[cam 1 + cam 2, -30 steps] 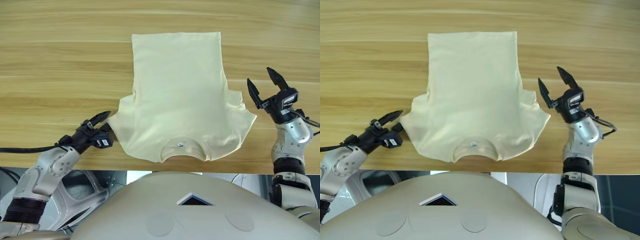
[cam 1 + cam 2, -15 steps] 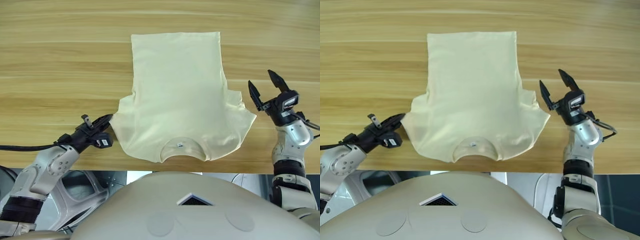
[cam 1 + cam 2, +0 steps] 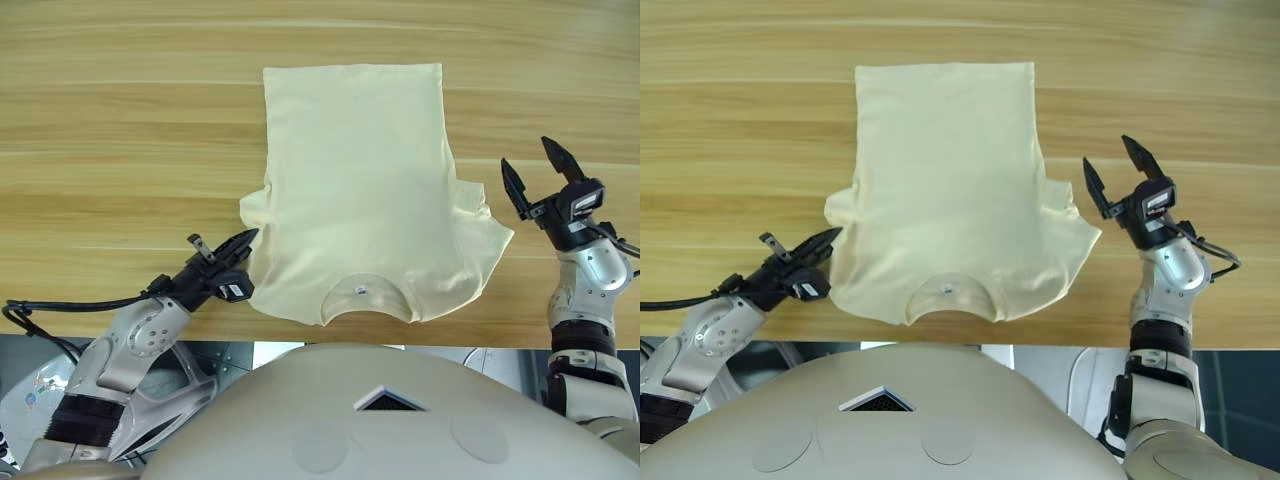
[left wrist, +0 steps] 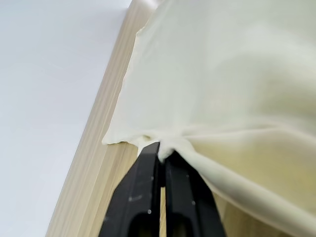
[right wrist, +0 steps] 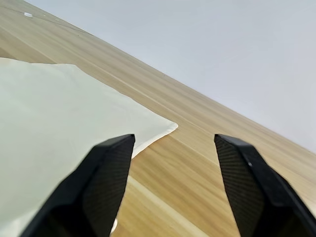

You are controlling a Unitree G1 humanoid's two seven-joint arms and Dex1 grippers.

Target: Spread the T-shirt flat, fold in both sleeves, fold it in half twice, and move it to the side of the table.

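Observation:
A pale yellow T-shirt (image 3: 355, 190) lies on the wooden table (image 3: 120, 120), collar toward the near edge and hem toward the far side. My left gripper (image 3: 245, 240) is shut on the edge of the shirt's left sleeve (image 4: 148, 140) close to the table's front edge, and the sleeve is bunched in toward the body. The left wrist view shows the cloth pinched between the black fingers (image 4: 148, 173). My right gripper (image 3: 526, 153) is held open just right of the right sleeve (image 3: 485, 235), apart from it, with nothing between its fingers (image 5: 103, 173).
Bare wood stretches to the left, right and far side of the shirt. The table's front edge (image 3: 150, 335) runs just below the collar, near both arms. A black cable (image 3: 60, 305) trails from the left arm.
My left gripper has moved right along the front edge with the left sleeve, pushing it in toward the shirt's body. The right gripper has drifted slightly right and stays open.

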